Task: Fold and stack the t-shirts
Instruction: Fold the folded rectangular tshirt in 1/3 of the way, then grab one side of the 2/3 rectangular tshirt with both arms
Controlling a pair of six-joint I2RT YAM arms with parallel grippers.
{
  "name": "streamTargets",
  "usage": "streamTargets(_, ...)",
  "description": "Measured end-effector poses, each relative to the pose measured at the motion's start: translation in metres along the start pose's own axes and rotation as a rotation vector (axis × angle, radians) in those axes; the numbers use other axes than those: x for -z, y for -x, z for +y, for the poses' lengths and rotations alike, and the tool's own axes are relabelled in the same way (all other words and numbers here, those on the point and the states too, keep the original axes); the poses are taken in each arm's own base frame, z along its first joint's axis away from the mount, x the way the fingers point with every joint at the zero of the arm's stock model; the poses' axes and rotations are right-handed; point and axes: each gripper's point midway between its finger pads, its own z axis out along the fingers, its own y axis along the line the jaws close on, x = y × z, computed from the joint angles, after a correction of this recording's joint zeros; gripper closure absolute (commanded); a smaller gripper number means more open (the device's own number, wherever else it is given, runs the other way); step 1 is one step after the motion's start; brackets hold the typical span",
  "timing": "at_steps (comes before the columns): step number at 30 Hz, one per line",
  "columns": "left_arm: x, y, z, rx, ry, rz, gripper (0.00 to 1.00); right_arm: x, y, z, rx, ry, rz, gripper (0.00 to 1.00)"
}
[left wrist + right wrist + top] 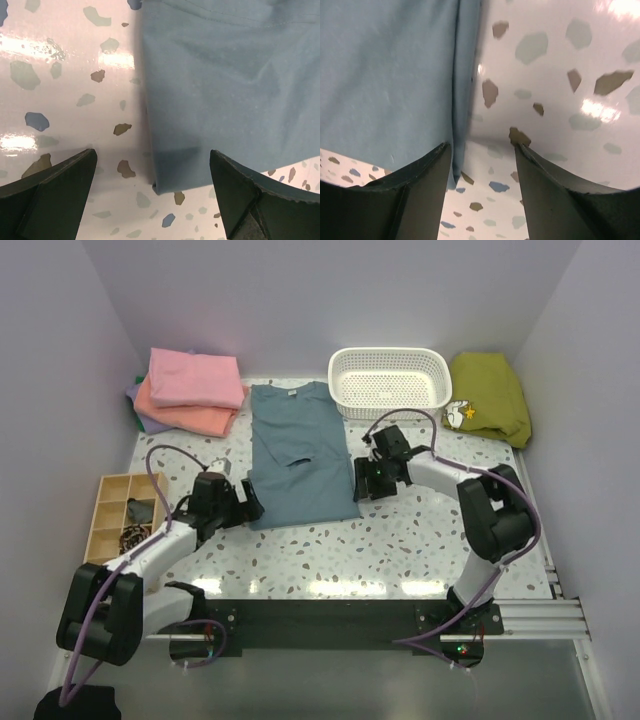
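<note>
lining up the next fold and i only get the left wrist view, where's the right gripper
Observer: The right gripper is at the near right corner of the dusty blue-grey cotton t-shirt. It is open, with the shirt's right edge just inside the gap.
Operator: is the shirt spread out or narrowed
Observer: Narrowed. It lies as a long rectangle with no sleeves sticking out, and the small white neck label is at the far end.
Operator: any folded ones out there
Observer: Yes, there is a stack at the far left: a folded pink cotton t-shirt on a salmon-orange t-shirt, with a lavender t-shirt under those and a green one at the bottom.
</note>
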Motion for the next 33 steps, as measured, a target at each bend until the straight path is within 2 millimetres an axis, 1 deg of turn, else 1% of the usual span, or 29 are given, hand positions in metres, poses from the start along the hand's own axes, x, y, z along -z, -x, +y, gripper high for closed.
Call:
streamTargets(1, 0.003, -0.001, -0.001, 0.004, -0.011, -0.006, 0.00, 0.000, -0.008, -0.001, -0.006, 0.002, 0.017, 0.41)
streamTargets(6, 0.008, -0.011, -0.006, 0.026, -0.070, -0.010, 0.00, 0.006, -0.024, -0.001, -0.019, 0.026, 0.031, 0.41)
streamTargets(12, 0.007, -0.016, -0.026, 0.039, -0.217, -0.033, 0.00, 0.005, -0.024, 0.003, -0.067, 0.089, 0.017, 0.41)
streamTargets(15, 0.005, -0.018, -0.036, 0.044, -0.285, -0.034, 0.00, 0.003, -0.023, 0.010, -0.102, 0.148, 0.011, 0.42)
streamTargets(17, 0.004, -0.018, -0.042, 0.047, -0.320, -0.033, 0.00, 0.001, -0.023, 0.020, -0.127, 0.211, 0.012, 0.42)
streamTargets(21, 0.004, -0.020, -0.047, 0.047, -0.358, -0.035, 0.01, -0.001, -0.027, 0.037, -0.161, 0.317, 0.032, 0.43)
streamTargets(26, 0.006, -0.023, -0.047, 0.046, -0.372, -0.037, 0.07, -0.002, -0.032, 0.046, -0.179, 0.375, 0.053, 0.43)
streamTargets(29, 0.008, -0.027, -0.045, 0.047, -0.368, -0.031, 0.13, -0.002, -0.035, 0.047, -0.185, 0.393, 0.059, 0.43)
streamTargets(31, 0.011, -0.030, -0.043, 0.049, -0.365, -0.025, 0.23, -0.002, -0.037, 0.048, -0.188, 0.398, 0.058, 0.44)
streamTargets(33, 0.013, -0.035, -0.041, 0.051, -0.361, -0.021, 0.34, -0.002, -0.040, 0.047, -0.191, 0.402, 0.052, 0.51)
